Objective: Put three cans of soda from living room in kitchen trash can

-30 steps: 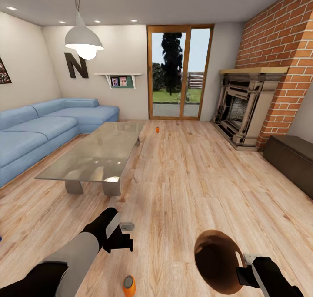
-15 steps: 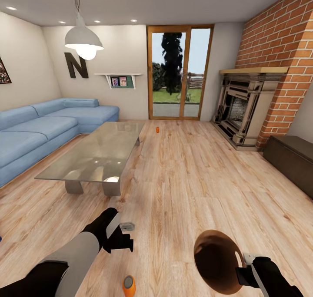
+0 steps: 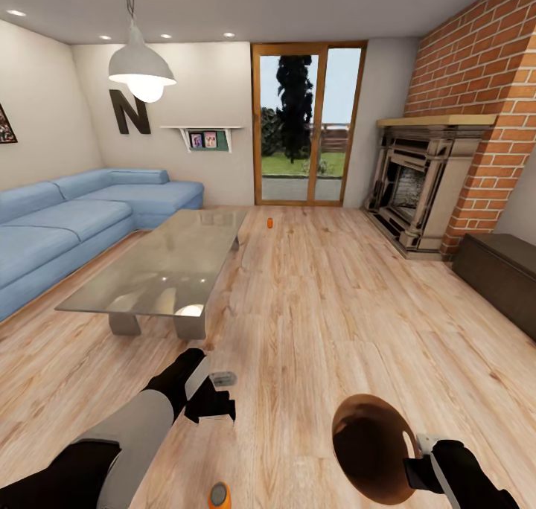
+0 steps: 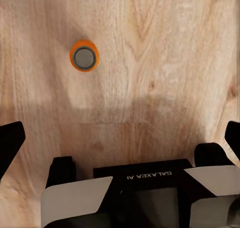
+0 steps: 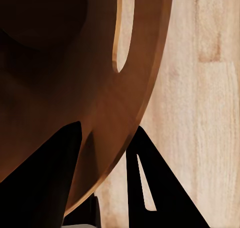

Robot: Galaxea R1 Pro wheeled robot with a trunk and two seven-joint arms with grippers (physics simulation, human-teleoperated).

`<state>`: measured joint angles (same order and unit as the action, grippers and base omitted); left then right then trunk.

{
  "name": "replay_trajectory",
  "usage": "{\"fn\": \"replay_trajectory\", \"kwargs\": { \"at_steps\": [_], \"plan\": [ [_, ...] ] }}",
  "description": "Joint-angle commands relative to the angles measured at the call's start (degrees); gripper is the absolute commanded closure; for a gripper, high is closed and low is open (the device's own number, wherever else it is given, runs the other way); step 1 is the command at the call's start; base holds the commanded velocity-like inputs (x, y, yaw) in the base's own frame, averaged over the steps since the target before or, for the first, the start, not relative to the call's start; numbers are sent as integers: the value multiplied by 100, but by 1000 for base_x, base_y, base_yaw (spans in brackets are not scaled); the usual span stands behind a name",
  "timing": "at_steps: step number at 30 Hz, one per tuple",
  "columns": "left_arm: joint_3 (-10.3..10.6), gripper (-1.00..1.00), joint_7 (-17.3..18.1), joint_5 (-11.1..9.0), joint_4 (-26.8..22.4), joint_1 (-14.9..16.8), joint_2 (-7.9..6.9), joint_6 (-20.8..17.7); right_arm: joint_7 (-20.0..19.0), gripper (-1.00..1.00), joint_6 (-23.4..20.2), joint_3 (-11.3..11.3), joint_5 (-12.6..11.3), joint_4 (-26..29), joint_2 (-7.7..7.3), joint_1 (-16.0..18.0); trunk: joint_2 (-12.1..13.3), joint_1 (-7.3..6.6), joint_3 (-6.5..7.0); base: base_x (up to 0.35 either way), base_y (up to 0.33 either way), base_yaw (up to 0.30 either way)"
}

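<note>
I am in the living room; the kitchen is out of view. One orange can of soda [image 3: 219, 495] stands upright on the wood floor just in front of my base, and from above its silvery top [image 4: 84, 57] shows. My left gripper [image 3: 214, 409] hovers over the floor a little beyond that can, open wide [image 4: 120, 138], holding nothing. A second orange can [image 3: 269, 222] stands far off on the floor near the glass doors. My right gripper [image 3: 414, 470] is shut on the rim of the copper-brown tash can [image 3: 370, 446], held tilted above the floor; the rim [image 5: 112, 113] sits between the fingers.
A glass-topped low table [image 3: 160, 267] stands ahead on the left with the blue corner sofa [image 3: 67, 222] behind it. A brick fireplace [image 3: 417, 189] and a dark low cabinet [image 3: 499, 271] line the right side. Open wood floor [image 3: 320, 301] runs up to the glass doors [image 3: 307, 126].
The near orange can sits slightly lower in the head view and the room has shifted a little. My left gripper has edged forward and to the right. The right gripper and bin look unchanged.
</note>
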<state>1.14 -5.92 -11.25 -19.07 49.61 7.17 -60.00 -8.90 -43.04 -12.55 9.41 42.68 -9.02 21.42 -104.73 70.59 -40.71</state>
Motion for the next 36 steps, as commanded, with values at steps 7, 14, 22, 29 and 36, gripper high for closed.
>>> {"fn": "replay_trajectory", "kwargs": {
  "at_steps": [7, 14, 22, 29, 36],
  "plan": [
    [6, -100, 19, -2, 6, 29, -22, 0, -15, 100, -3, -2, -70, 4, 5, 3, 0, 0, 1, 132, 0, 0],
    [7, -100, 7, -7, 8, 31, -30, 0, -15, 100, -3, 5, -70, 4, 5, 3, 0, 0, 1, 143, 0, 0],
    [6, -100, -15, -9, 9, 23, -45, 0, -15, 100, -3, 14, -70, 4, 6, 3, 0, 0, 1, 27, 0, 0],
    [-19, -100, -70, -7, 7, 15, -62, 73, -15, 100, -3, 12, -70, 4, 2, 3, 0, 0, 1, 2, 0, 0],
    [-25, -100, -105, 7, -1, 14, -76, 300, -15, 100, -3, 6, -70, 4, 1, 3, 0, 0, 1, 0, 0, 0]
  ]
}}
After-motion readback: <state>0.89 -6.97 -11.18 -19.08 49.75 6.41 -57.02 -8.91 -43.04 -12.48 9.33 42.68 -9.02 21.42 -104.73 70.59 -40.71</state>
